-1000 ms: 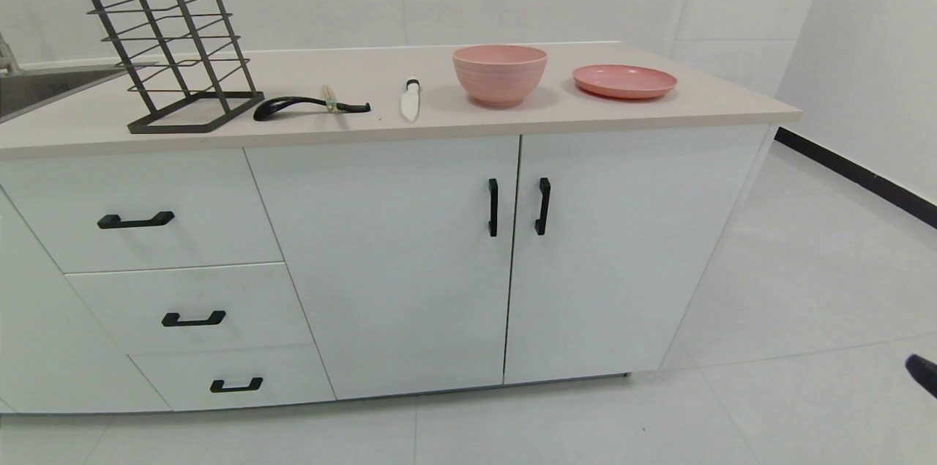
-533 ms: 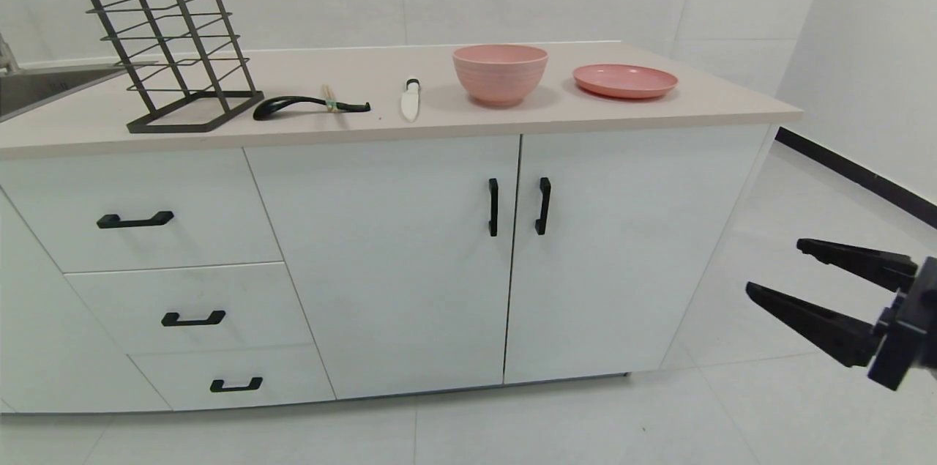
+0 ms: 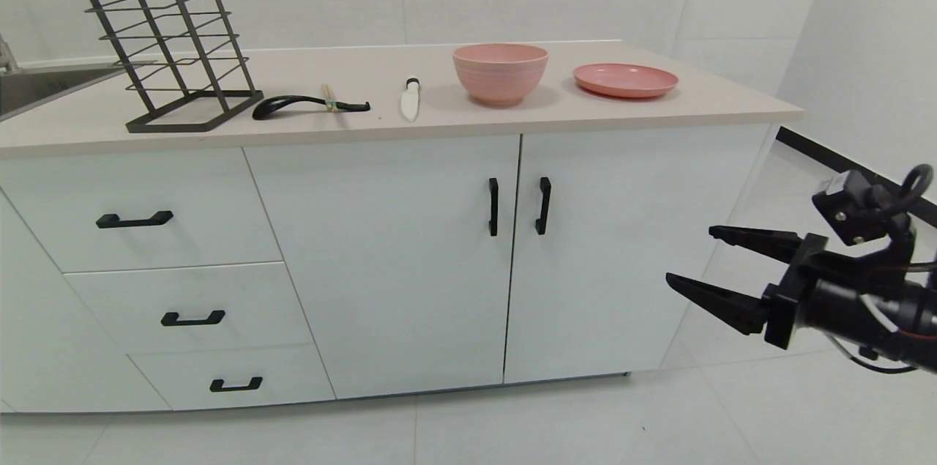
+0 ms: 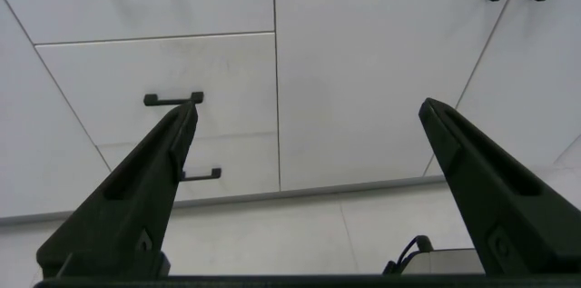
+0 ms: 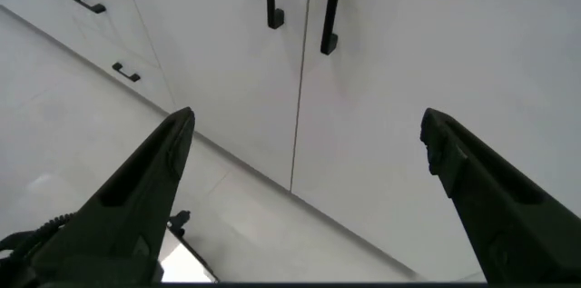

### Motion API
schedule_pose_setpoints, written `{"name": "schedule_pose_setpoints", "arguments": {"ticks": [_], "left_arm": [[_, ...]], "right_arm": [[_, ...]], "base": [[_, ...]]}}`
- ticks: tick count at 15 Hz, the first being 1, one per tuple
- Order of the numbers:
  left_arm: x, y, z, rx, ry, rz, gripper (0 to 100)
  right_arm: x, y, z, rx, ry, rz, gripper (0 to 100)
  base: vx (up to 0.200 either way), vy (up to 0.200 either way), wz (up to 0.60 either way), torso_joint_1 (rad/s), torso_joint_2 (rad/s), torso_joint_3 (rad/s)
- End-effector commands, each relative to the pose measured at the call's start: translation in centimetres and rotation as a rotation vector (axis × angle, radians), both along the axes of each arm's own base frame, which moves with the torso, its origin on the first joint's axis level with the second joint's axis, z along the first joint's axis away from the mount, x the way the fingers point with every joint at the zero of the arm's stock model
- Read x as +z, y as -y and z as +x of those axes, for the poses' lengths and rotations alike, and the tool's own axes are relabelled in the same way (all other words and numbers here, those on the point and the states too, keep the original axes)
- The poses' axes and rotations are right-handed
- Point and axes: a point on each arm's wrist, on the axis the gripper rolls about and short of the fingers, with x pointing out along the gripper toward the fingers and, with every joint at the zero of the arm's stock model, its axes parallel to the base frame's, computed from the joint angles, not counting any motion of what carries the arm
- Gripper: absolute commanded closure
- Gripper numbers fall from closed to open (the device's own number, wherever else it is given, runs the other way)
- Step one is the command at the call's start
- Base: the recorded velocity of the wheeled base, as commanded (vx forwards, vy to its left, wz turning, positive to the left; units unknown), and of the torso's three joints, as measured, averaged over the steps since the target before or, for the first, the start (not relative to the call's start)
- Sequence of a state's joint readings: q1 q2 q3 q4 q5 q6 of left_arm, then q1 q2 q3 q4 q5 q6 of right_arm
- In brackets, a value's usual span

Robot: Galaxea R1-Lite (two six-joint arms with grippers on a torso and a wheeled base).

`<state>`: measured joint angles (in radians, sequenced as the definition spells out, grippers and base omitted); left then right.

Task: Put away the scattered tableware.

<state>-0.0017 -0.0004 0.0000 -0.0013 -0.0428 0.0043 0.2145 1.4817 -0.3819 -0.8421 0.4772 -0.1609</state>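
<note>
Right gripper (image 3: 689, 254) lower right, spread apart, empty, left gripper (image 4: 307, 108) likewise spread, bowl (image 3: 500, 73), plate (image 3: 624, 80), knife (image 3: 411, 100), ladle (image 3: 293, 105) on counter (image 3: 366, 66) across upper frame, rack (image 3: 165, 40) upper left.

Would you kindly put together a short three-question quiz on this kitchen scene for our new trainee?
1. True or false: the pink bowl stands on the pink plate.
2. Which item lies nearest the wire rack? A. the black ladle B. the white knife C. the pink plate
3. Fill in: the right gripper, low in front of the cupboard doors, is ____.

Key: 1. False, they stand apart on the counter. 2. A. 3. open.
</note>
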Motion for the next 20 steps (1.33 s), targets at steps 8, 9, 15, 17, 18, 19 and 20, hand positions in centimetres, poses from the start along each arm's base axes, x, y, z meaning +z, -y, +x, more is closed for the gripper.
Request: {"name": "schedule_pose_setpoints", "arguments": {"ticks": [8, 9, 15, 17, 18, 19, 20], "left_arm": [[0.0, 0.0, 0.0, -0.006, 0.003, 0.0, 0], [0.0, 0.0, 0.0, -0.006, 0.003, 0.002, 0], [3.9, 0.2, -0.9, -0.094, 0.251, 0.057, 0], [7.5, 0.4, -1.9, -0.16, 0.35, 0.052, 0], [8.4, 0.4, -2.0, -0.213, 0.32, 0.038, 0], [9.4, 0.3, -1.6, -0.278, 0.27, 0.009, 0], [9.8, 0.3, -1.3, -0.339, 0.239, 0.004, 0]], "right_arm": [[-5.6, -6.0, 9.6, 0.137, -0.015, -0.004, 0], [-5.9, -6.3, 10.0, 0.14, -0.015, -0.004, 0], [-5.7, -5.9, 9.7, 0.152, 0.001, 0.004, 0], [-5.4, -6.1, 9.7, 0.16, 0.014, 0.008, 0], [-5.4, -6.5, 9.6, 0.197, 0.014, 0.017, 0], [-5.4, -6.7, 9.5, 0.239, 0.01, 0.026, 0], [-5.4, -6.7, 9.5, 0.252, 0.007, 0.031, 0]], "base": [[0.0, 0.0, 0.0, 0.0, 0.0, 0.0], [0.0, 0.0, 0.0, 0.0, 0.0, 0.0], [0.0, 0.0, 0.0, 0.0, 0.0, 0.0], [0.0, 0.0, 0.0, 0.0, 0.0, 0.0], [0.0, 0.0, 0.0, 0.0, 0.0, 0.0], [0.0, 0.0, 0.0, 0.0, 0.0, 0.0], [0.0, 0.0, 0.0, 0.0, 0.0, 0.0]]}}
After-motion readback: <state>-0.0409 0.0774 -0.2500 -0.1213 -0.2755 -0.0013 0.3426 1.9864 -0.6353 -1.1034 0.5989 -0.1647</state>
